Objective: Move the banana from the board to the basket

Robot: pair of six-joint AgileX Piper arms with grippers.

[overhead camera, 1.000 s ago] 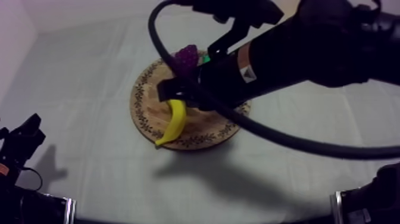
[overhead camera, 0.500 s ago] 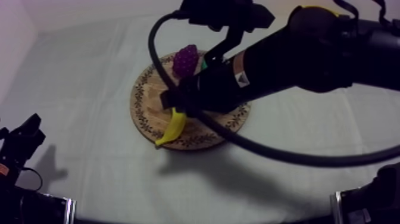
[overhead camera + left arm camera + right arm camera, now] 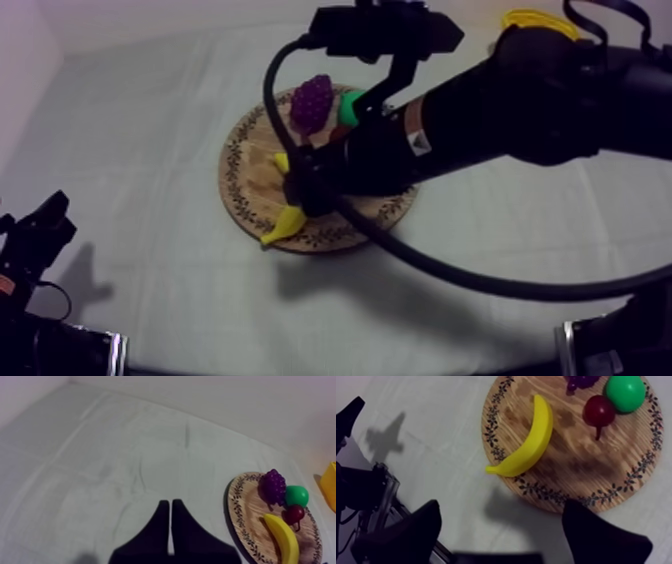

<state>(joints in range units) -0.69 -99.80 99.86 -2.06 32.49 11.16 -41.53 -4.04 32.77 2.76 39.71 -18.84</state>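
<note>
**A:** OVER THE BOARD: Your right gripper (image 3: 502,507) hangs above the wooden board (image 3: 576,476), its fingers (image 3: 411,528) spread wide and grasping nothing. The banana (image 3: 530,438) lies flat on the board beneath them, one tip reaching the patterned rim.

**B:** So you have nothing lifted yet. By my reading you are at the approach. The descent, the grasp, the carry and the drop into the yellow basket (image 3: 330,483), which stands off past the board, are all left to do.

**A:** Your left gripper (image 3: 169,504) sits well apart over the bare surface (image 3: 100,466), its fingers pressed together on nothing.

**B:** The count for you: one banana, one bunch of grapes (image 3: 274,483), one round green fruit (image 3: 625,392) and one small red fruit (image 3: 599,410), all four on the single board. There is one basket and two grippers.
</note>
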